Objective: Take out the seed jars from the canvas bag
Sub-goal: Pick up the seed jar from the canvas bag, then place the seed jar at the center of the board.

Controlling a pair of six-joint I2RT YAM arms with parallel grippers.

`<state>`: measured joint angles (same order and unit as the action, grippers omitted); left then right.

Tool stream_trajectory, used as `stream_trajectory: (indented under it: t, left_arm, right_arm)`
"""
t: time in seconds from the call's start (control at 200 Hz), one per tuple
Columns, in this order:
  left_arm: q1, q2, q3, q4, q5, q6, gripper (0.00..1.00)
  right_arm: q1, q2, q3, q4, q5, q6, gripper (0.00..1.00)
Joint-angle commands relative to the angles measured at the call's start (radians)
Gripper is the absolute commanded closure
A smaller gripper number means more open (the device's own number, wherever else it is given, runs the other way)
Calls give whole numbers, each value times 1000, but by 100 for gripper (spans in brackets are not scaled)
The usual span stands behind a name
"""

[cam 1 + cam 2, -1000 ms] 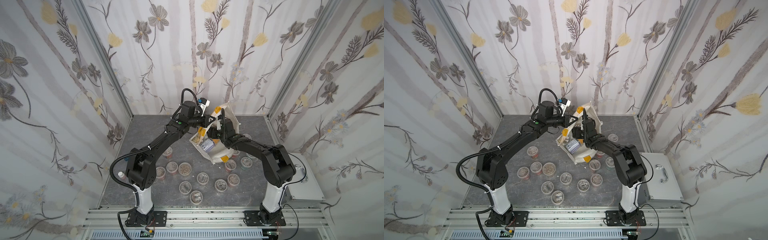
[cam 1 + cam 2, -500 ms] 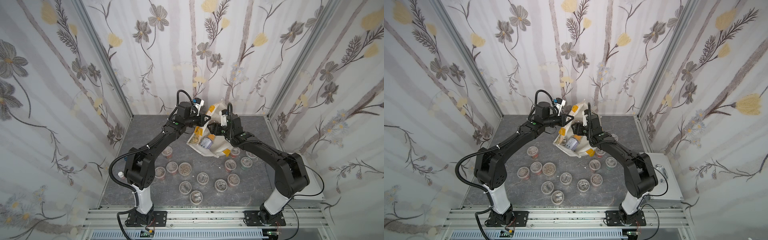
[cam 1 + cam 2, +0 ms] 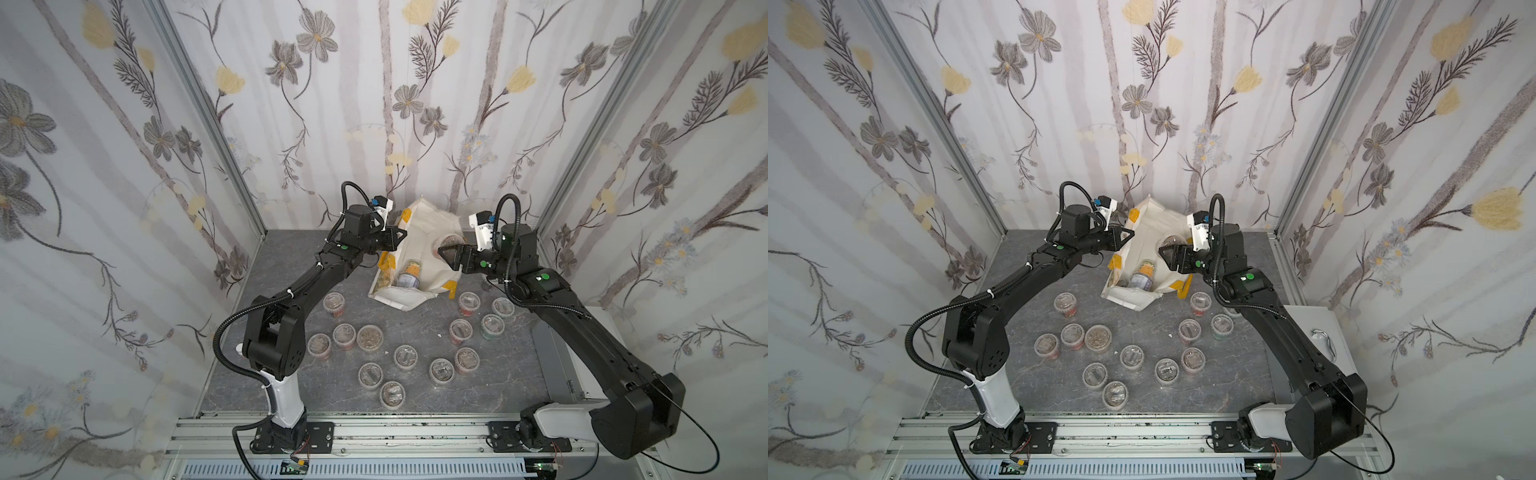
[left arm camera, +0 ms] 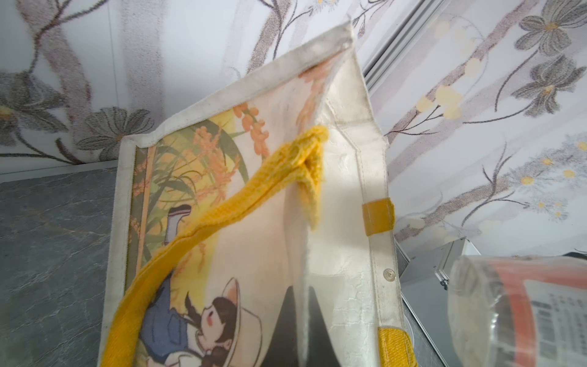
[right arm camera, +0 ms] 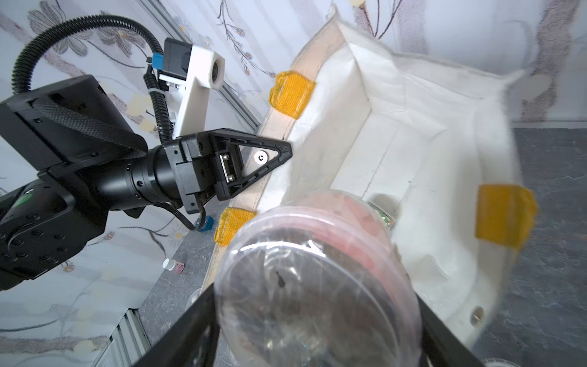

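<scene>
The cream canvas bag (image 3: 432, 232) (image 3: 1152, 232) lies tilted at the back of the table with its mouth open, and inside it two seed jars (image 3: 409, 275) (image 3: 1142, 276) show. My left gripper (image 3: 401, 235) (image 3: 1128, 235) (image 4: 301, 289) (image 5: 282, 155) is shut on the bag's rim (image 4: 374, 241), pinching the cloth. Over the right side of the bag's mouth (image 5: 413, 143), my right gripper (image 3: 445, 251) (image 3: 1168, 251) (image 5: 314, 313) is shut on a red-banded seed jar (image 3: 452, 241) (image 3: 1172, 242) (image 4: 521, 311) (image 5: 311, 279). Several more seed jars (image 3: 370, 337) (image 3: 1098, 338) stand on the table in front.
A silver metal case (image 3: 557, 353) (image 3: 1325, 345) sits at the table's right edge, partly under my right arm. A small white bottle (image 3: 239, 349) (image 5: 173, 265) stands by the left arm's base. Flowered walls close in the back and both sides.
My right gripper has drawn up and to the right out of the bag with the jar. The bag has settled lower. My left gripper keeps its hold on the rim.
</scene>
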<state>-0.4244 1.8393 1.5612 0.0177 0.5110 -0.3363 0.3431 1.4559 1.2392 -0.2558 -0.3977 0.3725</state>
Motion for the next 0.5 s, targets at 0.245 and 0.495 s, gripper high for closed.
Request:
stream_trajectory:
  t: [0.245,0.495]
  left_arm:
    - [26,-24,-26,17,-49,13,100]
    - [49,-55,-39,-6,-48,28,100]
  right_arm:
    - [-264,-23,-12,-91,-9,-44,37]
    - [-269,200,16,-72,126,-62,41]
